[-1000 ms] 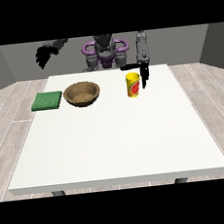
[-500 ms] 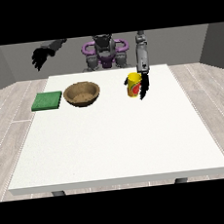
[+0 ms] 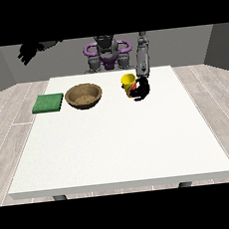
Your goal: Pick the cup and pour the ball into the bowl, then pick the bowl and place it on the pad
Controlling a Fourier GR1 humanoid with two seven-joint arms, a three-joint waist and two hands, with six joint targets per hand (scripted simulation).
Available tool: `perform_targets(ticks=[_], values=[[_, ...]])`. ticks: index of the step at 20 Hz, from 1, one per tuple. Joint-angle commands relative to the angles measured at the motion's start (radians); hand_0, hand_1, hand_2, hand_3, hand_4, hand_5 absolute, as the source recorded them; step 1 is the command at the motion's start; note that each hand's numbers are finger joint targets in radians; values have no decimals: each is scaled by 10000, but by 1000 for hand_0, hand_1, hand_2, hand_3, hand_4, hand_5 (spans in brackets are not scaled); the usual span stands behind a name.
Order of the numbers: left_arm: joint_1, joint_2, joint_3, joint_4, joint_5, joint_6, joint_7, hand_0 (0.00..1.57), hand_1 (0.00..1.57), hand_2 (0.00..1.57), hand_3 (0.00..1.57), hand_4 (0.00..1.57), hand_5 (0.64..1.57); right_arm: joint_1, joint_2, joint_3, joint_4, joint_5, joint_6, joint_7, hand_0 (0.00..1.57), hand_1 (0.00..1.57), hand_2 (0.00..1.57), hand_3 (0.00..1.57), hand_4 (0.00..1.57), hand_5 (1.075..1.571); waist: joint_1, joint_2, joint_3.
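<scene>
Torso (image 3: 107,54): grey, top centre of the frame, ringed by purple loops at the shoulders.
Forearm (image 3: 142,58): grey, tube-shaped.
Hands: black, one at upper left (image 3: 28,51), one right of centre (image 3: 142,89).

The desk (image 3: 115,146) is white; the cup (image 3: 128,82) yellow with red; the bowl (image 3: 84,96) brown; the pad (image 3: 48,103) green; both hands black, at the view's right (image 3: 142,90) and left (image 3: 26,52).

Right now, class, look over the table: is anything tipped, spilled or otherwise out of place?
Nothing is spilled. The yellow cup leans a little, with the robot hand at the view's right against it. The wooden bowl sits upright beside the green pad. The other robot hand hangs raised, off the table's far corner.
</scene>
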Motion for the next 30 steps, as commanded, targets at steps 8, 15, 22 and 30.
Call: perform_targets(ticks=[8,15,22,30], values=[[-1143,-221,-3142,254,-4223,3400,3765,1337,1337,1571,1571,1408,1525,156,-367,-289,2289,-5,432,211,0,0,0,250,634,1562,472,-2259,26],[-2793,-198,-5278,1899,-7815,4048,7716,1361,1361,1571,1571,1441,1545,-315,-574,-367,3185,-115,543,414,0,0,0,97,677,1559,510,-2798,12],[-4214,-1233,-6729,2025,-9531,2578,10674,1365,1365,1571,1571,1470,1529,-326,-924,-815,4732,-108,1271,-603,0,0,0,0,693,1558,950,-2852,-14],[-5135,-1251,-8513,2497,-11696,895,12689,1470,1470,1571,1571,1099,1570,-288,-477,-422,5045,358,979,-797,0,0,0,248,698,1556,832,-3275,-20]])
